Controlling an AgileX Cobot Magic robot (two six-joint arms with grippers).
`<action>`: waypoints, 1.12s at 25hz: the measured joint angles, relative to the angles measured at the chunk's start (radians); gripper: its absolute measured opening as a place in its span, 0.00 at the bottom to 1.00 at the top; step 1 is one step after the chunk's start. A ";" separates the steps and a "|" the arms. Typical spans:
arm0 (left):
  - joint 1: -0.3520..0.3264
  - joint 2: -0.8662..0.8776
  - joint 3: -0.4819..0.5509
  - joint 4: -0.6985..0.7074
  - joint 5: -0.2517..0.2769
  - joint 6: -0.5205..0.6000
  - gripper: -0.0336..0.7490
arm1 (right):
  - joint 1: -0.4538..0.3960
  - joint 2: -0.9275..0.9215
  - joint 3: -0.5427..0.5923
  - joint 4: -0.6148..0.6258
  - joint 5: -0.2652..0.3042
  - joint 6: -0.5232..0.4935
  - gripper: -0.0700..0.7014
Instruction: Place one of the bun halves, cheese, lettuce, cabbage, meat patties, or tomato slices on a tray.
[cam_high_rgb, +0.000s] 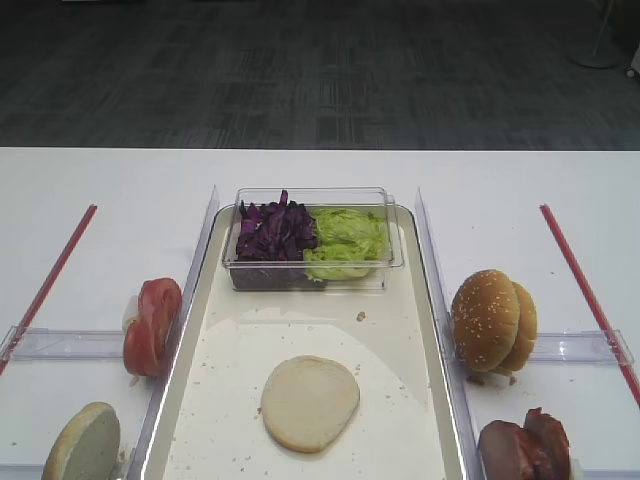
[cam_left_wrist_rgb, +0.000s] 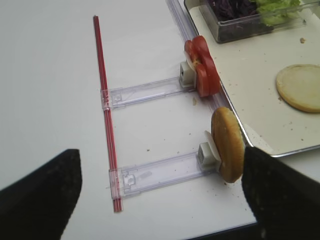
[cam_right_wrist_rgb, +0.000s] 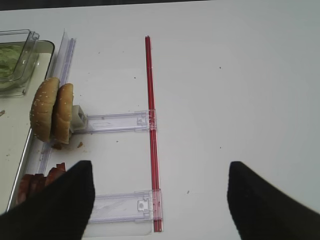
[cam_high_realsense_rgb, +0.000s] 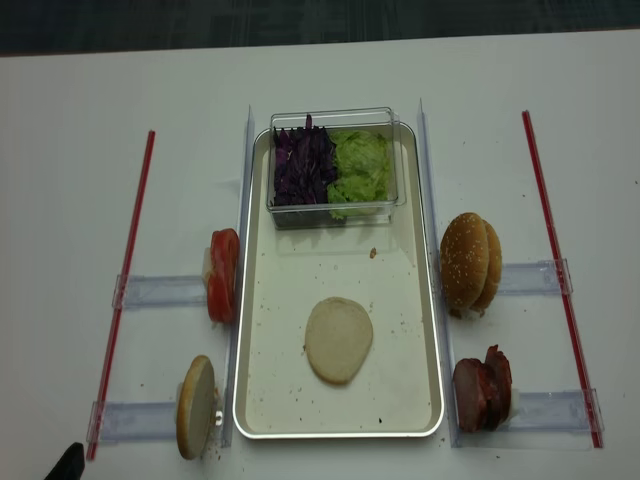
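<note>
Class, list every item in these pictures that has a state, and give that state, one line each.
Pale round bun half: flat on silver metal tray.
Second bun half: on edge, outside tray.
Red tomato slices: on edge, stacked.
Dark meat patties: on edge.
Clear plastic tub: lidless, filled.
Left pincer: open.
Right pincer: open.

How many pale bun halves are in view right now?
2: one bun half lies flat on the tray; another stands on edge in the holder left of the tray.

A lab or test room set up as a mock kitchen station: a plain white tabletop (cam_high_rgb: 300, 175) carries red guide strips (cam_high_realsense_rgb: 125, 280) and clear acrylic holders (cam_high_realsense_rgb: 160, 291), with grey office carpet (cam_high_rgb: 300, 70) beyond it.
</note>
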 joint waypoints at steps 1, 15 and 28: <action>0.000 0.000 0.000 0.000 0.000 0.000 0.81 | 0.000 0.000 0.000 0.000 0.000 0.000 0.83; 0.000 0.000 0.000 0.000 0.000 0.000 0.81 | 0.000 0.000 0.000 0.000 0.000 0.000 0.83; 0.000 0.000 0.000 0.000 0.000 0.000 0.81 | 0.000 0.000 0.000 0.000 0.000 0.000 0.83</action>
